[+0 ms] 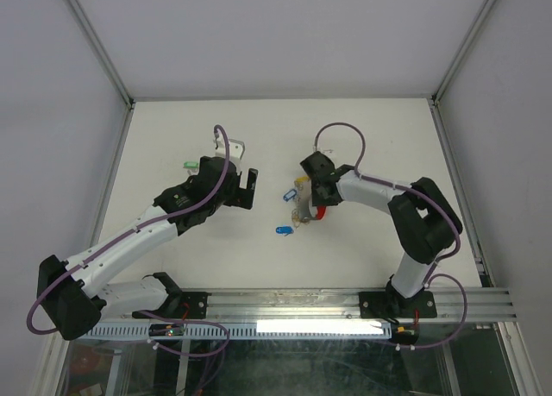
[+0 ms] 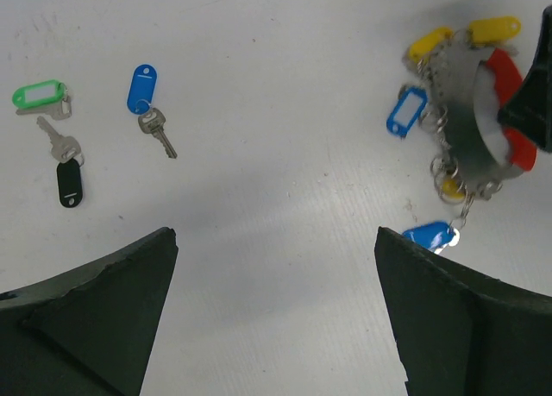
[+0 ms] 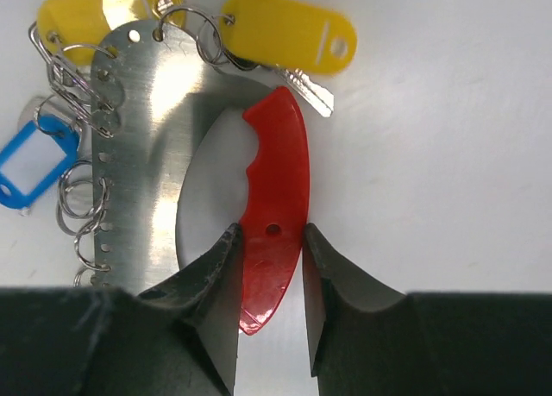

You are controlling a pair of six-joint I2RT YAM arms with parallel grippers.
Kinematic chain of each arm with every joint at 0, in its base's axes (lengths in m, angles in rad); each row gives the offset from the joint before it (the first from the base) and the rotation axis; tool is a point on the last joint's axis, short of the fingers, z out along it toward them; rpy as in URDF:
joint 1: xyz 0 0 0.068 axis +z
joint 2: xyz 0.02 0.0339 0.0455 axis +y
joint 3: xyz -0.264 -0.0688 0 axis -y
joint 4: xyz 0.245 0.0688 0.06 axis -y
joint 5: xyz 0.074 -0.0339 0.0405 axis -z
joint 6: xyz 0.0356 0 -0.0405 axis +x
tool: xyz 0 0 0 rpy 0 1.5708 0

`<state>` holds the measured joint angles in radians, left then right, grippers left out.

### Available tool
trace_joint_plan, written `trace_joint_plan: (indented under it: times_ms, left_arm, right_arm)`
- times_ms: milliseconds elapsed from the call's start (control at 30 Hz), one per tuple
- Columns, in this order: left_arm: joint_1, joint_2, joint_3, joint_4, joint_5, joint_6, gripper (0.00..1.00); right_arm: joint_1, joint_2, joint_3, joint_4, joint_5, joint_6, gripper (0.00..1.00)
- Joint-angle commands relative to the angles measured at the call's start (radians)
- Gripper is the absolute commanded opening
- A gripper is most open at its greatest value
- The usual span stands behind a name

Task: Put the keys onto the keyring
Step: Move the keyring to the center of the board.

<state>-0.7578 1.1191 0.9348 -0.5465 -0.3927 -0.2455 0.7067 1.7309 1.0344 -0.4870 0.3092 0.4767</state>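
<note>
Keyring (image 2: 466,128) pinched by its red arc (image 3: 280,163) in the right gripper (image 3: 269,241)

Both right fingers (image 3: 207,275) pressed against the lower part of the arc, one on each side, level with its small hole. Flat on the white table (image 1: 362,128) near the middle: curved metal plate (image 3: 142,154) beside the arc, wire rings through the holes along its edge, two yellow-tagged keys (image 3: 285,32) at the far end, a blue-framed tag (image 3: 30,159) on the plate's outer side. Nothing in the left gripper (image 2: 274,236), its fingers (image 2: 103,310) spread wide above bare table beside the bunch. Well apart from the keyring, in the left wrist view, three loose keys (image 2: 158,133): one with a green tag (image 2: 39,94), one with a black tag (image 2: 69,182) just beside it, one with a blue tag (image 2: 142,90) near both
</note>
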Motion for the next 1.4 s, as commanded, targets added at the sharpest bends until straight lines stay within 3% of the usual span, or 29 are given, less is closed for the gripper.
trace_joint_plan:
  times_ms: [0,167,400,567,667,833,933,1100,1367]
  left_arm:
    - [0.002,-0.009,0.002,0.041,-0.015,0.008,0.96]
    - [0.003,-0.002,0.003,0.04,-0.004,0.011,0.97]
    - [0.004,-0.002,0.009,0.041,0.024,-0.006,0.98]
    - [0.004,0.003,0.017,0.051,0.058,-0.028,0.97]
    - [0.004,0.002,0.019,0.052,0.041,-0.018,0.97]
    - [0.004,-0.004,0.011,0.051,0.05,-0.014,0.97]
    - [0.004,-0.01,0.009,0.051,0.049,-0.015,0.97]
    - [0.004,-0.015,0.006,0.05,0.05,-0.014,0.97]
    - [0.004,-0.007,0.009,0.051,0.056,-0.011,0.97]
  right_arm:
    - [-0.135,0.046,0.002,-0.039,0.083,-0.077,0.25]
    - [-0.142,0.015,0.014,0.016,0.022,-0.184,0.33]
    - [-0.142,-0.197,-0.043,0.048,-0.045,-0.18,0.59]
    - [-0.14,-0.33,-0.112,0.097,-0.163,-0.119,0.63]
    - [-0.136,-0.32,-0.097,0.091,-0.195,-0.057,0.65]
    - [-0.102,-0.226,-0.015,0.065,-0.154,0.048,0.79]
    - [-0.09,-0.159,0.033,0.055,-0.13,0.089,0.8]
    - [-0.086,-0.048,0.096,0.02,-0.083,0.117,0.73]
    - [-0.087,0.033,0.124,0.001,-0.034,0.141,0.72]
